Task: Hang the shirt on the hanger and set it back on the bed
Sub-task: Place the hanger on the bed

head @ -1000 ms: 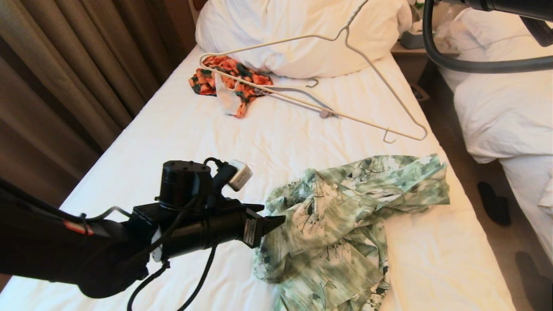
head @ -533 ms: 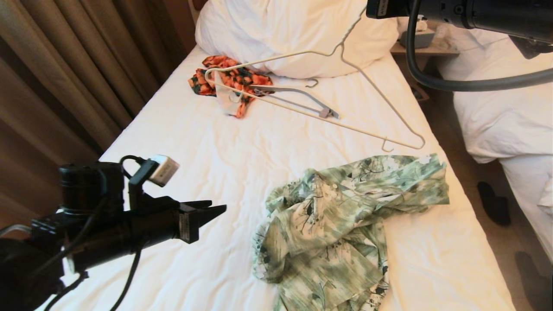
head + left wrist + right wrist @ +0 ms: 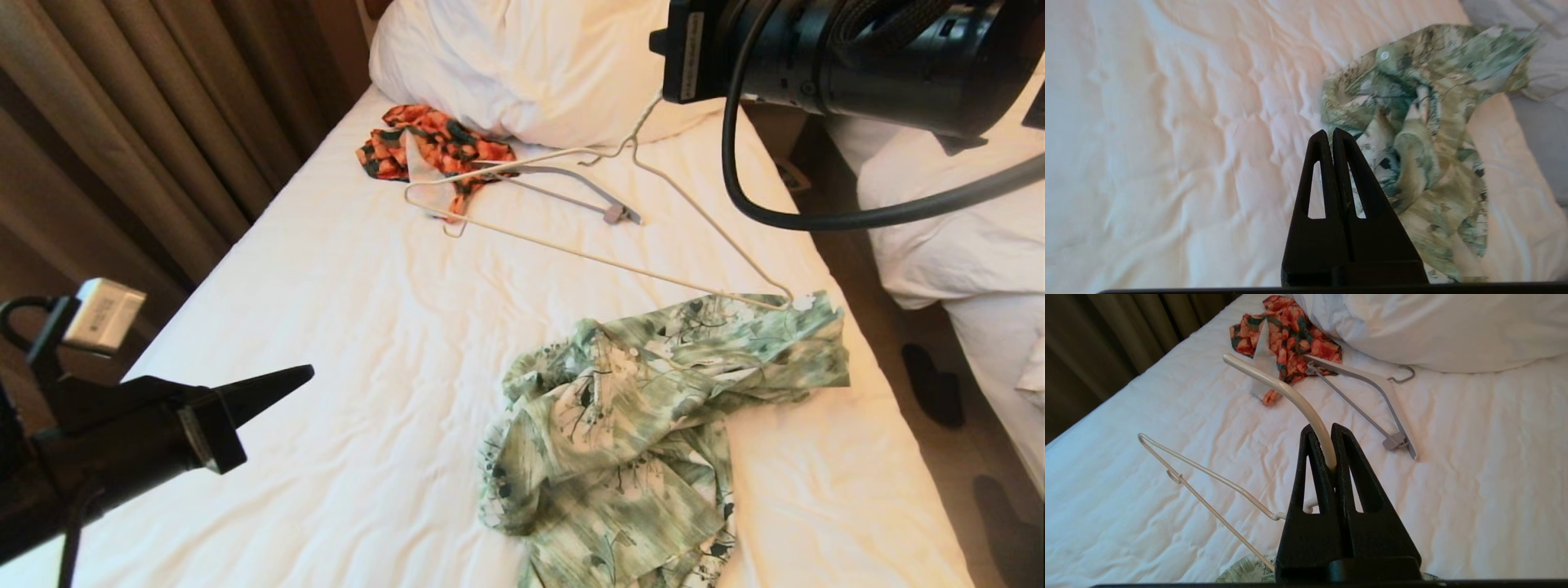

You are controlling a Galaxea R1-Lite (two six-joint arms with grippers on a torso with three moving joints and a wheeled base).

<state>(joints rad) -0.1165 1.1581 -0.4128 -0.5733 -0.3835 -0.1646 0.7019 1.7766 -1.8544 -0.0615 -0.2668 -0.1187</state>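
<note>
Head view: the shirt [image 3: 653,433] lies crumpled on the near right part of the bed [image 3: 343,269], its bulk running from a far-right corner at the bed's edge down toward the near side. The hanger [image 3: 604,204] is lifted by its hook, its long bottom bar slanting from far left to near right; the right shoulder tip hangs in the air, overlapping the shirt's far edge in view, while the left tip hangs over the sheet just near the orange patterned garment [image 3: 433,147]. The right tool [image 3: 1331,457] is clamped tight on the hanger's hook, up at the far right in front of the pillow [image 3: 522,65]. A grey hanger [image 3: 571,184] lies on the sheet beyond it. The left tool [image 3: 1331,132], fingers pressed together and holding nothing, hovers over the near left of the bed, pointing toward the shirt and well apart from it.
</note>
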